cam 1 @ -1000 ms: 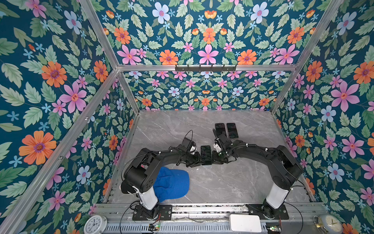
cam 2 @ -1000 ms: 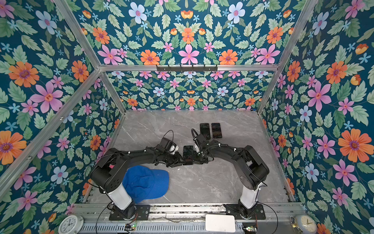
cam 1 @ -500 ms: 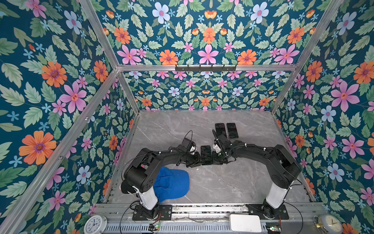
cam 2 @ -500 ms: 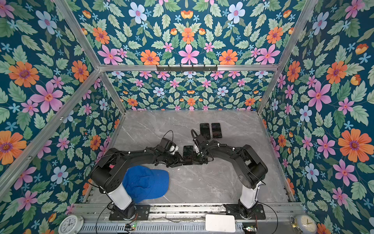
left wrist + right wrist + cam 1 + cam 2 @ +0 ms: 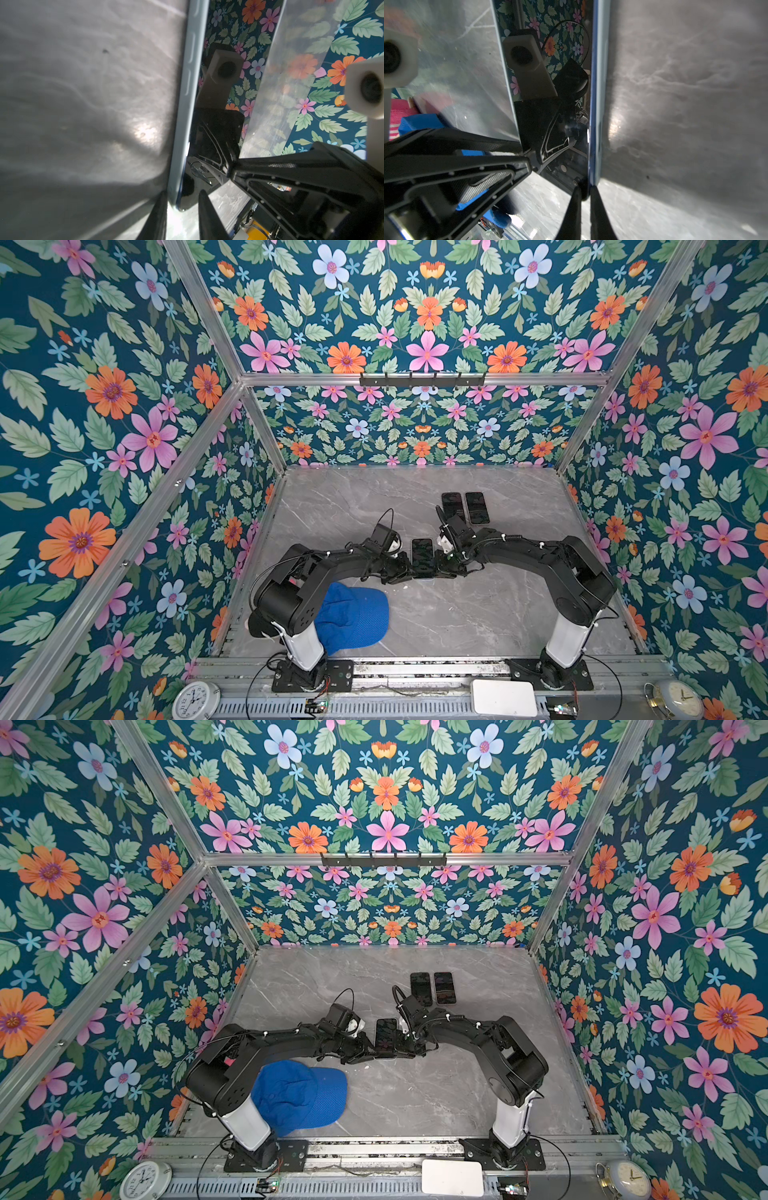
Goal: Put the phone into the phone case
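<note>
1. We see the phone (image 5: 422,558) lying screen-up over the middle of the marble table (image 5: 478,614), between our two grippers.
2. Our right gripper (image 5: 584,193) is pinched tight on the phone's edge, with a finger on each face.
3. Our left gripper (image 5: 182,199) brackets the phone's other side. One finger touches the pale-blue rim, but we cannot tell whether the grip has closed.
4. Two more phones (image 5: 452,506) lie side by side farther back.
5. A blue cap (image 5: 353,618) sits by the left arm's base.

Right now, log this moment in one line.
object: blue-edged black phone | left hand: straddling its corner | right hand: pinching its edge
</note>
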You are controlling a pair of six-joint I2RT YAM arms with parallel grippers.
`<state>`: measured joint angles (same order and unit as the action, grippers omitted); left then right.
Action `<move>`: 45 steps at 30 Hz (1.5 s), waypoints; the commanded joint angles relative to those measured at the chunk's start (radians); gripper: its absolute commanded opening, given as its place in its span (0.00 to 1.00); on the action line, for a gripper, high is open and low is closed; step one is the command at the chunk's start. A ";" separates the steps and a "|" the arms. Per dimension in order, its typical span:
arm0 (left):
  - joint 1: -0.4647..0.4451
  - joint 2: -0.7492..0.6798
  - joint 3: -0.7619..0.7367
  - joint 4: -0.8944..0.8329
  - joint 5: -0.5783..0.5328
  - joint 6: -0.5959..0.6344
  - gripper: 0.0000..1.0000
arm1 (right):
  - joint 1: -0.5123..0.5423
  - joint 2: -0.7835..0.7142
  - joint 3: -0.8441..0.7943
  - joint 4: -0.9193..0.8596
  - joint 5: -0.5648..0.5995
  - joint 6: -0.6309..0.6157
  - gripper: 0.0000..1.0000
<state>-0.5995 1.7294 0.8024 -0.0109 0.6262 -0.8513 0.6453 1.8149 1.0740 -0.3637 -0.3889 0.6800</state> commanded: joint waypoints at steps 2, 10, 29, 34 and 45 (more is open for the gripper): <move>-0.005 -0.003 -0.003 0.038 0.028 -0.003 0.27 | 0.008 0.020 -0.004 0.045 -0.038 0.006 0.09; -0.005 -0.004 -0.004 0.042 0.028 -0.004 0.26 | 0.009 0.023 -0.004 0.045 -0.036 0.007 0.08; -0.005 -0.041 0.057 -0.176 -0.026 0.086 0.34 | 0.009 -0.017 0.029 -0.063 0.072 -0.035 0.25; -0.011 -0.029 0.053 -0.158 -0.010 0.074 0.35 | 0.008 -0.009 0.023 -0.042 0.048 -0.027 0.25; -0.018 0.015 0.067 -0.162 -0.005 0.082 0.32 | 0.008 0.016 0.018 -0.011 0.021 -0.017 0.25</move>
<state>-0.6182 1.7378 0.8646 -0.1604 0.6224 -0.7818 0.6529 1.8278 1.0939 -0.3927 -0.3508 0.6506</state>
